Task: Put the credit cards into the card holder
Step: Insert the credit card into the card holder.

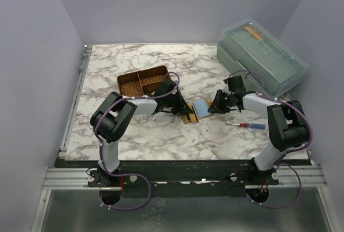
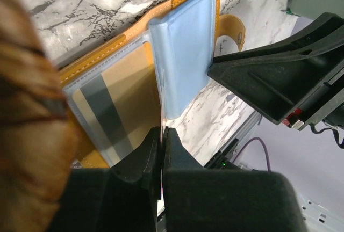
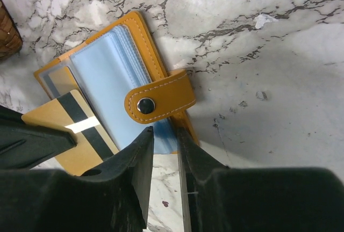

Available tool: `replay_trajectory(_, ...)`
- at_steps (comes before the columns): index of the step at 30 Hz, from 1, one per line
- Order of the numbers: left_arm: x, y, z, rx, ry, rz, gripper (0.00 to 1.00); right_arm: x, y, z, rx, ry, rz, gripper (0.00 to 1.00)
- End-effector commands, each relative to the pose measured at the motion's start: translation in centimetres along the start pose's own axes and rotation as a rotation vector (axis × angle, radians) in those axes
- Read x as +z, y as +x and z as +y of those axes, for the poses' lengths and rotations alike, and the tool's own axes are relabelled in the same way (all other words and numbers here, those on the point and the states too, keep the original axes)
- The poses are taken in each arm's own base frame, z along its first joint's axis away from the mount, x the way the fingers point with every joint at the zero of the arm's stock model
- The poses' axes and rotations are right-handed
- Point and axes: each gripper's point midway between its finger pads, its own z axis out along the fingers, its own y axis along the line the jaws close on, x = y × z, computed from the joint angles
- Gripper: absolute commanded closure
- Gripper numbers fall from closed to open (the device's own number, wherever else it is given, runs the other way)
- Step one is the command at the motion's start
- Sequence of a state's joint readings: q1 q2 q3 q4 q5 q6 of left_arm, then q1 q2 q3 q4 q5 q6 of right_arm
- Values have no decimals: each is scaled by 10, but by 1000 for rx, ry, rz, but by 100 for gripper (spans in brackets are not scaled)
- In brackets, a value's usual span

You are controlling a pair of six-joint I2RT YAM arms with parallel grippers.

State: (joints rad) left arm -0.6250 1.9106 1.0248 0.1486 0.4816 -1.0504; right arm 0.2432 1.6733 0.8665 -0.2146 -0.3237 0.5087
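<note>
The orange-tan card holder (image 1: 189,118) lies open on the marble between both grippers, its pale blue plastic sleeves (image 2: 183,55) partly raised. It also shows in the right wrist view (image 3: 161,100) with its snap strap. My left gripper (image 1: 181,108) (image 2: 163,131) is shut on a yellowish credit card with a dark stripe (image 3: 54,135), edge-on at the sleeves (image 2: 161,98). Another yellowish card (image 2: 107,108) sits inside a clear sleeve. My right gripper (image 1: 216,104) (image 3: 164,132) is closing on the near edge of the blue sleeves, jaws almost closed.
A brown woven divided basket (image 1: 142,80) stands just behind the left gripper. A grey-green lidded plastic box (image 1: 263,60) is at the back right. A red and blue screwdriver (image 1: 247,125) lies on the marble near the right arm.
</note>
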Motion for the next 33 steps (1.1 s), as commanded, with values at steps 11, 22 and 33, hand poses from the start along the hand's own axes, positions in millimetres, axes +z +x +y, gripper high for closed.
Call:
replay_trajectory(11, -4, -3, -2, 5, 77, 84, 100, 7, 42, -20, 31, 49, 115, 74)
replay_trajectory(22, 4, 1, 5, -44, 69, 118, 100, 7, 42, -20, 24, 49, 120, 75)
replay_trajectory(33, -6, -12, -5, 132, -52, -13, 100, 8, 47, -21, 37, 44, 130, 76)
